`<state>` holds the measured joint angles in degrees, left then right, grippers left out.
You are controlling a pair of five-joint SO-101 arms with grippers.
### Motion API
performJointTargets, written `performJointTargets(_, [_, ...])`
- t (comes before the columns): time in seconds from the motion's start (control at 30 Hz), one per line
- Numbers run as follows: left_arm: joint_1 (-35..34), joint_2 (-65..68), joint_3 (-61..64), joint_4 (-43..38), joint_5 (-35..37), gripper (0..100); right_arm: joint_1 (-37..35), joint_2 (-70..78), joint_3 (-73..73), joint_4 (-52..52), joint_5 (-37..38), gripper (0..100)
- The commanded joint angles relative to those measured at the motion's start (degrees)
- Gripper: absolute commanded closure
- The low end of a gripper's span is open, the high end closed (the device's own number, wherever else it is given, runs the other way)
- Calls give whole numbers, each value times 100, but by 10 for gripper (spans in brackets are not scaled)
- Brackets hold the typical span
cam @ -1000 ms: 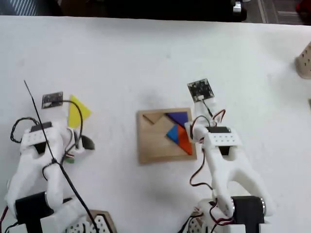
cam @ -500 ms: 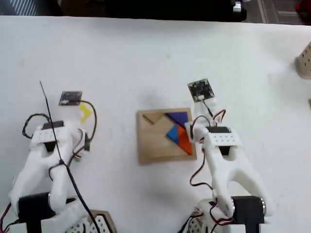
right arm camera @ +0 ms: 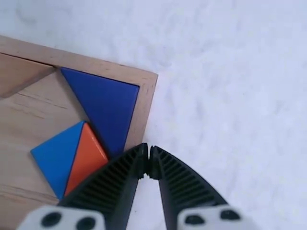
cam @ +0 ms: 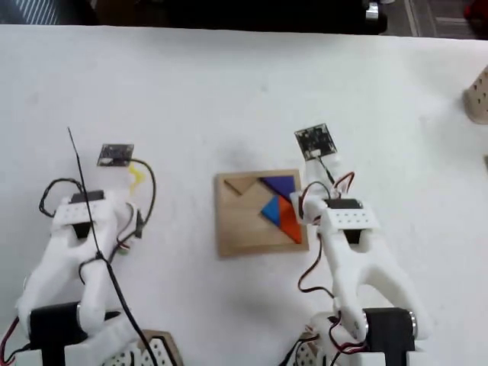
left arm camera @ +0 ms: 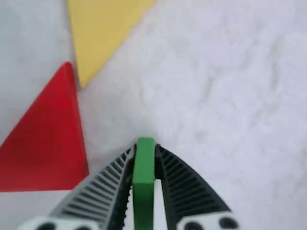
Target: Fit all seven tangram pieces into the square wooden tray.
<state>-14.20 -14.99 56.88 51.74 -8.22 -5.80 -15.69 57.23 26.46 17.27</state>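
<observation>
The square wooden tray lies at the table's middle and holds a dark blue triangle, a light blue piece and an orange piece. My right gripper is shut with nothing in it, just over the tray's rim beside the dark blue triangle. My left gripper is shut on a thin green piece, held edge-on above the white table. Close ahead of it lie a red triangle and a yellow triangle. The left arm covers most of the yellow triangle.
A wood-coloured piece sits in the tray's far corner. A pegged wooden block stands at the right edge. Another wooden item lies by the left arm's base. White tabletop stretches open behind the tray.
The left arm has swung right and forward with the green piece, coming over the yellow triangle and hiding most of it. The right arm has kept still.
</observation>
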Motion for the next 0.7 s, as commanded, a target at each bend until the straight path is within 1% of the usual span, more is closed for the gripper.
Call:
performJointTargets(0.0, [400, -251, -193, -105, -62, 978, 365, -207, -360, 251, 44, 981])
performJointTargets(0.1, [716, -251, -369, -105, -62, 978, 866, -286, -396, 435, 35, 981])
performJointTargets(0.2, [1323, -251, -651, -97, -53, 979, 1112, -286, -378, 444, 35, 981])
performJointTargets(0.43, [3020, -189, -1503, -167, -53, 979, 1103, -277, -343, 400, 35, 981])
performJointTargets(0.57, [3855, -180, -1793, -580, -88, 977, 1103, -277, -343, 374, 35, 981])
performJointTargets(0.67, [4224, -171, -1811, -976, -519, 976, 1103, -277, -325, 277, 44, 981])
